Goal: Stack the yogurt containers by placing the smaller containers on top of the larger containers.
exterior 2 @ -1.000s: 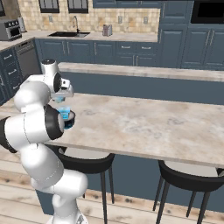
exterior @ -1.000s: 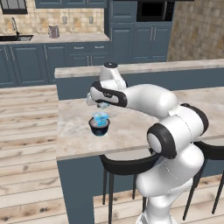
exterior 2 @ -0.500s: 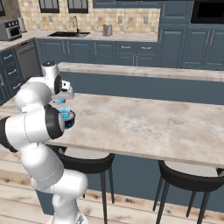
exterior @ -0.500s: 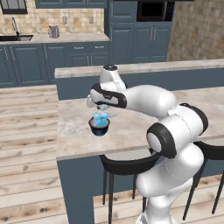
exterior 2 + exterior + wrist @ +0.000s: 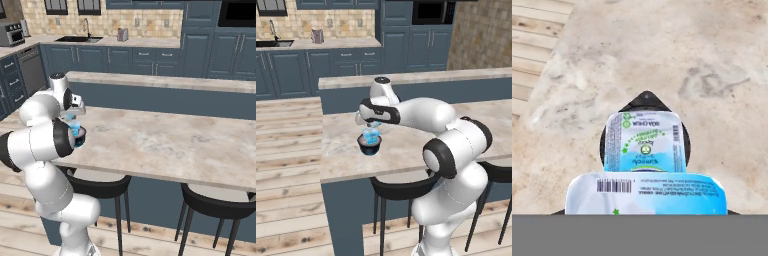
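A simulated kitchen with dark blue cabinets, a beige tiled backsplash and a wooden floor [image 5: 286,165]. A white robot arm [image 5: 421,112] reaches over a marble-patterned island desk [image 5: 165,140] toward its left front corner.

Near that corner stands a squat dark round tub [image 5: 369,145], upright on the desk. In the left base view a small light-blue translucent cup [image 5: 371,132] sits directly over the tub, and the claw [image 5: 369,122] hangs right above the cup. From this side it is not clear whether the cup touches the tub's top or rests a little above it.

In the right base view the tub [image 5: 80,135] and the blue cup [image 5: 75,129] are partly hidden behind the arm's elbow.

The hand view looks straight down: one blue-and-white labelled cup [image 5: 646,142] covers most of the dark tub [image 5: 644,100], whose rim peeks out around it. A second, nearer blue cup [image 5: 647,195] with a barcode label lies across the bottom of the view — between the camera and the first cup.

Whether the claw is clenched on a cup or released cannot be told; its fingertips are hidden.

Black bar stools [image 5: 100,187] stand along the desk's near side.
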### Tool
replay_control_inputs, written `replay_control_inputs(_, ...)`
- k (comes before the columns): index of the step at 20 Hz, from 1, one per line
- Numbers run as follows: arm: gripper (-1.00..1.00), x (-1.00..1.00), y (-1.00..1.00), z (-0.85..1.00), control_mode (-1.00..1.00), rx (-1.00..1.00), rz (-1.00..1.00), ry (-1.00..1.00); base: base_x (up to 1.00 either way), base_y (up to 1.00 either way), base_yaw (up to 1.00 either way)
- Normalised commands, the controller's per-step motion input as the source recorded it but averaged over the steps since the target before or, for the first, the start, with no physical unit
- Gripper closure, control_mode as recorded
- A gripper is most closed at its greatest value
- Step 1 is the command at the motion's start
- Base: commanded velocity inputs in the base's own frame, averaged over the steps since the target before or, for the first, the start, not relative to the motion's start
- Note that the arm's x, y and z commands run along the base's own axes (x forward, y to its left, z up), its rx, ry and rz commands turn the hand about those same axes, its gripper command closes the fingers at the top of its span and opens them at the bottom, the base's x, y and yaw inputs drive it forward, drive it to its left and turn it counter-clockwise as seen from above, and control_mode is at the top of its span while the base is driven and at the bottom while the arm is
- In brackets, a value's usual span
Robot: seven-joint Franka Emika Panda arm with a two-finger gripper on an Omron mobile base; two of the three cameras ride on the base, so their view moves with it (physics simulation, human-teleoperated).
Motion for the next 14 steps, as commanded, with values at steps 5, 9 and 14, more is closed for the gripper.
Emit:
replay_control_inputs(5,1.0,0.11,0.0,-0.1,-1.0,0.0,0.0,0.0,0.0,0.0,0.0)
replay_control_inputs(9,1.0,0.1,0.0,-0.09,-1.0,0.0,0.0,0.0,0.0,0.0,0.0)
replay_control_inputs(14,1.0,0.09,0.0,-0.1,-1.0,0.0,0.0,0.0,0.0,0.0,0.0)
